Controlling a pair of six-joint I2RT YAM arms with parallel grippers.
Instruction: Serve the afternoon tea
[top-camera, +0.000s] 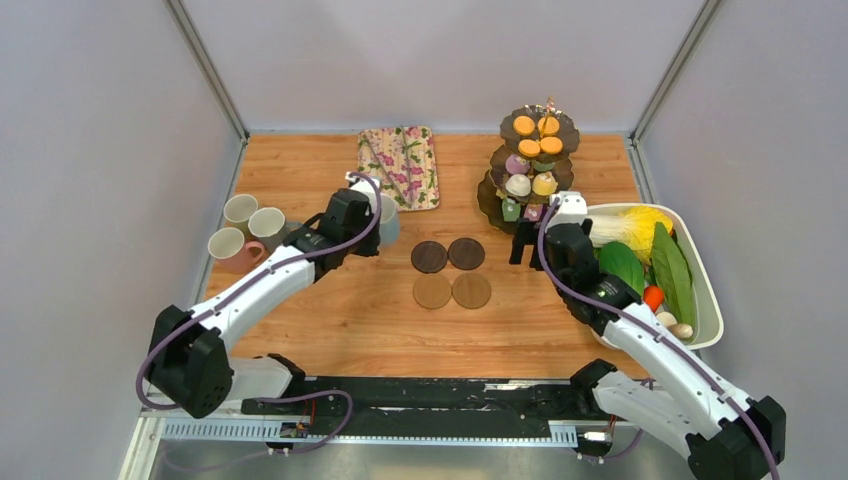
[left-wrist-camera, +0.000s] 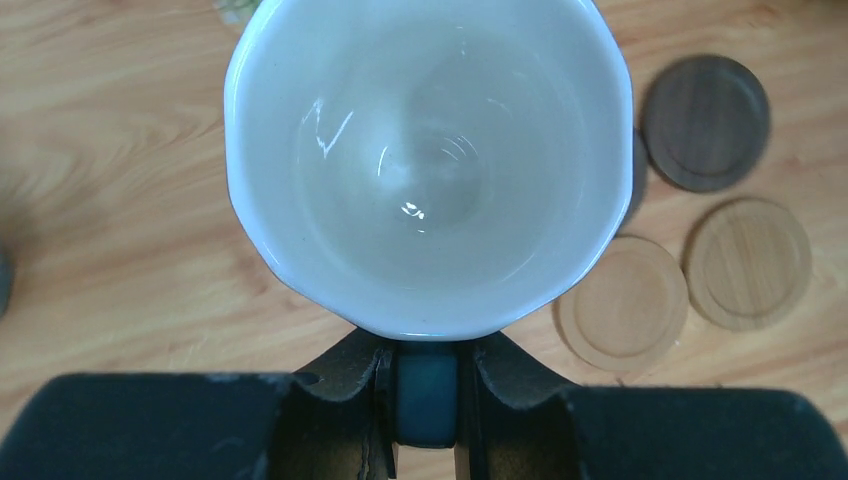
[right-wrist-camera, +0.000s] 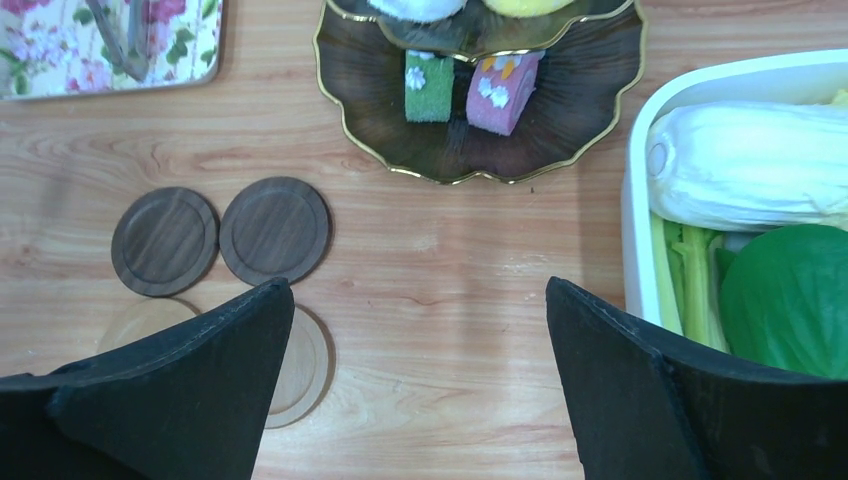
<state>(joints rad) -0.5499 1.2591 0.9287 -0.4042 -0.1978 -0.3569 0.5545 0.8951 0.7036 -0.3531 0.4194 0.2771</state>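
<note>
1. Top external view: none of the four coasters (top-camera: 451, 272) at mid-counter (top-camera: 350, 320) carries a mug, so the mug serving looks barely begun.
2. One blue mug (top-camera: 388, 220) is in the grip of the left end effector (top-camera: 374, 216), just left of the coasters and beside the near left corner of the floral tray (top-camera: 399, 166). The mug's base is off the counter.
3. Three mugs (top-camera: 245, 226) stand clustered at the far left, well apart from the coasters; judging by this, they all have to be brought over.
4. The dark three-tier stand (top-camera: 530, 165) at the back right is loaded with small cakes (top-camera: 530, 147) on every tier, so that part appears done.
5. Left wrist view: the fingers are pinched narrow on the mug's blue handle, and the mug sits upright with its pale, empty inside facing the camera. Four coasters show to its right.
6. The left arm stretches forward and inward from its base, its wrist angled toward the coasters.
7. The right end effector (right-wrist-camera: 415, 300) holds nothing, its jaws spread wide over bare counter between the coasters and the white tub (top-camera: 712, 322) of vegetables, just in front of the stand's bottom tier.
8. The right arm reaches forward and is bent inward alongside the tub.
</note>
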